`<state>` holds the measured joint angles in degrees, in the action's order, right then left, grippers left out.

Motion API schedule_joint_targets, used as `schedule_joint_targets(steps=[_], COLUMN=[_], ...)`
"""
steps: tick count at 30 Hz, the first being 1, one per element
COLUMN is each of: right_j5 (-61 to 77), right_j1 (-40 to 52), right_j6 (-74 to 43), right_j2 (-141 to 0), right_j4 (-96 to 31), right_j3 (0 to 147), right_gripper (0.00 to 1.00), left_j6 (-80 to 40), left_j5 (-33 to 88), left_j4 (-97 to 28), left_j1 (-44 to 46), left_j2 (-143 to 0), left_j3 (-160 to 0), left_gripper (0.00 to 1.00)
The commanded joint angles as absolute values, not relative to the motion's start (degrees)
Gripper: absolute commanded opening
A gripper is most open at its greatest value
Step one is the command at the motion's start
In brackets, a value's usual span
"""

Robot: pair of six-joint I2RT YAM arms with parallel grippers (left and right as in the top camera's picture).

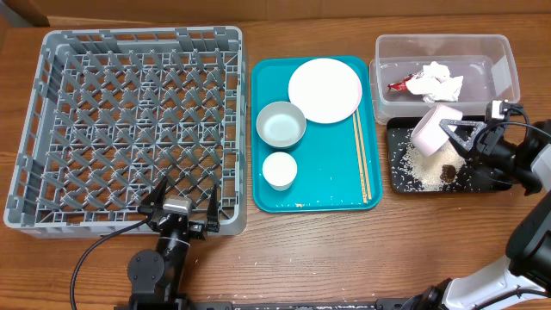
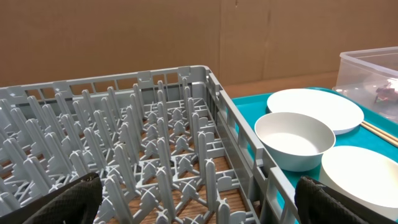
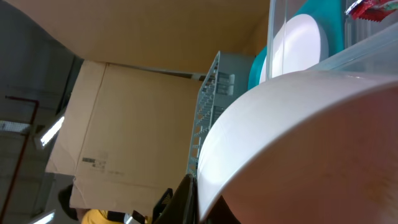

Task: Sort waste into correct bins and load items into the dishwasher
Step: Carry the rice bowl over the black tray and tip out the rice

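My right gripper (image 1: 449, 131) is shut on the rim of the pinkish bowl (image 1: 432, 128) and holds it tipped on its side over the black tray (image 1: 398, 176); the bowl fills the lower right of the right wrist view (image 3: 311, 143). Rice grains (image 1: 415, 167) and a brown lump (image 1: 448, 172) lie in the black tray. The napkin (image 1: 436, 83) and red wrapper (image 1: 399, 84) lie in the clear tub (image 1: 508, 67). The plate (image 1: 324, 89), grey-green bowl (image 1: 281, 124), white cup (image 1: 279, 170) and chopsticks (image 1: 361, 155) rest on the teal tray (image 1: 327, 181). My left gripper (image 1: 182, 200) is open over the grey rack's (image 1: 77, 129) near edge.
Cardboard walls stand behind the table. A few rice grains lie on the teal tray's front edge (image 1: 300, 205). Bare wooden table runs along the front.
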<state>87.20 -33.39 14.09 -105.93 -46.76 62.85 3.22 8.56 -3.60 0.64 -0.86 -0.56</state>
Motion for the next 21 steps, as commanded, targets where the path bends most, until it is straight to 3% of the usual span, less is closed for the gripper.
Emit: schedule_joint_targets(steps=[1,6,12,21], right_j5=[89.93,89.93,89.91,89.69], right_j1=[-33.76,-34.52,-34.65,-34.63], right_j6=[7.42,-8.23,-16.29,-11.40], right_j2=[-106.28,-106.28,-106.28,-103.39], right_j4=[-44.49,-40.69,-39.18,-38.96], right_j3=[62.59,62.59,62.59,62.78], right_gripper=[0.04,0.04,0.04,0.04], left_j6=[4.10,4.10,4.10,4.10], left_j5=[8.40,8.43,8.43,8.43], left_j4=[-3.62,-3.62,-3.62,-3.62], left_j1=[0.30,0.30,0.30,0.30], left_j2=[-0.25,-0.25,-0.25,-0.25], left_j3=[-0.27,-0.27,-0.27,-0.27], left_gripper=[1.00,1.00,1.00,1.00])
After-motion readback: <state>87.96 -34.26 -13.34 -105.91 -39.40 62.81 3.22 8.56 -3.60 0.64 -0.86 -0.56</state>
